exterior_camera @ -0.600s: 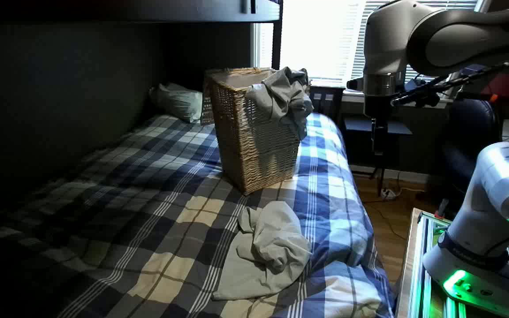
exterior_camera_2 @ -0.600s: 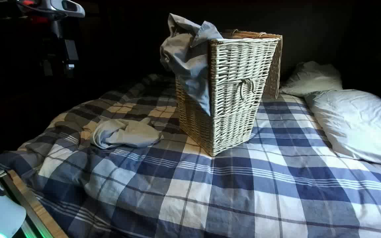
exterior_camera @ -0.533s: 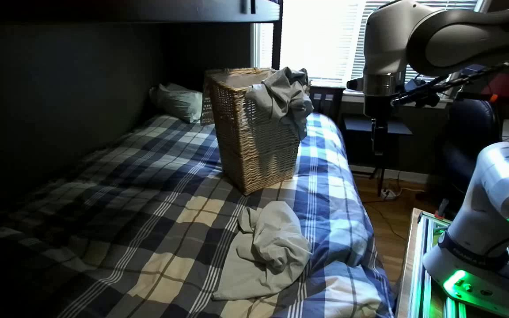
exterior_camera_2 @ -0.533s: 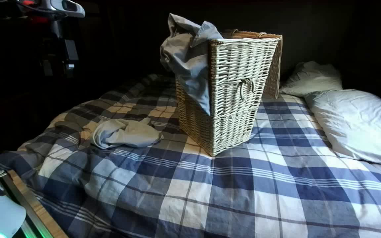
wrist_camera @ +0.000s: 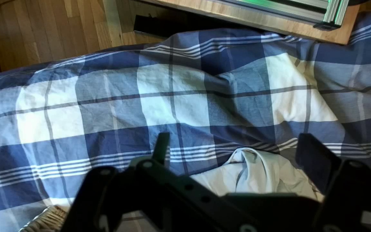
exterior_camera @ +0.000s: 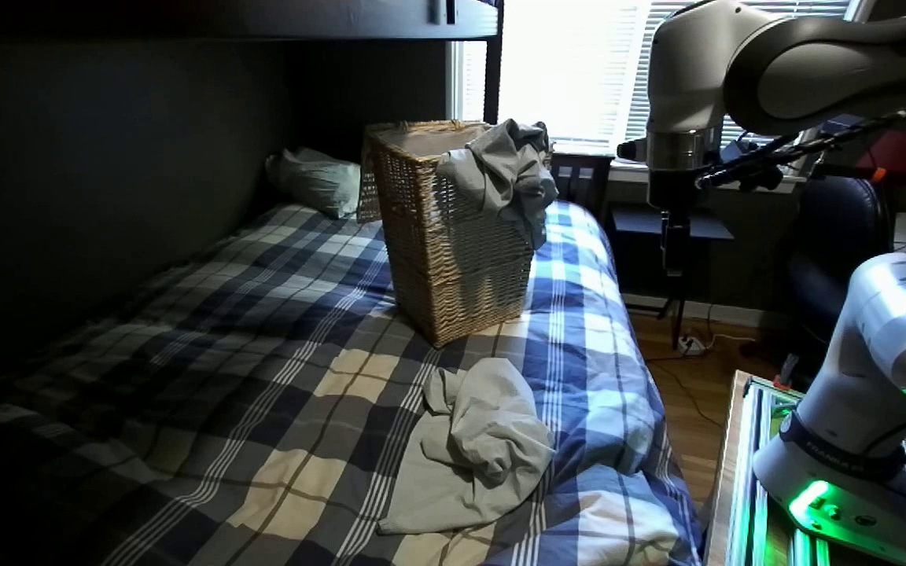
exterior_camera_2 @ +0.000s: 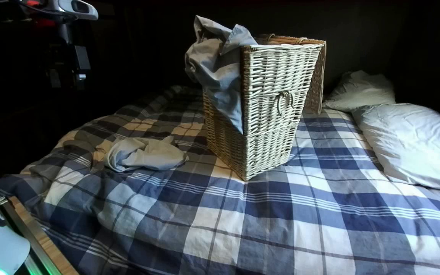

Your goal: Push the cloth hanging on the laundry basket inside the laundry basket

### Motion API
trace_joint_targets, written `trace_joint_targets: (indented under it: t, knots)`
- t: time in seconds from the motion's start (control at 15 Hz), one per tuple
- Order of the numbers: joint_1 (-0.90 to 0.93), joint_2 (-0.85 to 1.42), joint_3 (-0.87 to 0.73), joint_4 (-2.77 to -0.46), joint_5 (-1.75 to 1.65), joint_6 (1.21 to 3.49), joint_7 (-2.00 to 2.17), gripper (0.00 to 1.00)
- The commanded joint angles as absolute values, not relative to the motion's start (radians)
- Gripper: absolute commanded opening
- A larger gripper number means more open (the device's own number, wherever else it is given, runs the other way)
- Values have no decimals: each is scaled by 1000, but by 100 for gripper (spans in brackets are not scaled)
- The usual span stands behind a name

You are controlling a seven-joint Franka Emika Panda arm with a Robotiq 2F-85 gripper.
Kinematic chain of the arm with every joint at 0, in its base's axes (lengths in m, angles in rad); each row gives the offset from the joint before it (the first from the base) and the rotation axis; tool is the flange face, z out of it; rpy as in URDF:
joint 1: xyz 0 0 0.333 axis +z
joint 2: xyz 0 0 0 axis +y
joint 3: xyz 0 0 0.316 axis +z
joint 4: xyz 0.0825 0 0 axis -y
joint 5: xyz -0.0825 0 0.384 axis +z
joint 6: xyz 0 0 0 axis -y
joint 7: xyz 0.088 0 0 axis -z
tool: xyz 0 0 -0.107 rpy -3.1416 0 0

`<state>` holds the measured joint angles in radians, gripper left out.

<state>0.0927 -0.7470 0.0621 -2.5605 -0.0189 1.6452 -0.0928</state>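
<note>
The wicker laundry basket stands upright on the bed and also shows in another exterior view. Its corner shows at the bottom left of the wrist view. A grey cloth hangs over the basket's rim and down its outside; it also shows in an exterior view. It is not visible in the wrist view. My gripper is open with wide-apart fingers and nothing between them. In both exterior views the gripper hangs pointing down, apart from the basket and cloth.
A second crumpled cloth lies on the plaid bed, below the gripper in the wrist view. The basket's lid hangs open at its back. Pillows lie beyond. An upper bunk overhangs the bed.
</note>
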Motion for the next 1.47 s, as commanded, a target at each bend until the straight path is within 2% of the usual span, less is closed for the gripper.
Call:
trace_joint_targets:
  t: [0.0, 0.13, 0.47, 1.4]
  knots:
    - [98, -746, 58, -2559, -21, 1644, -90, 100]
    - [93, -728, 56, -2551, -14, 1680, -80, 100]
    - [78, -576, 19, -2463, 5, 1979, -85, 100]
    - [-129, -41, -63, -2202, -302, 2638, 17, 100]
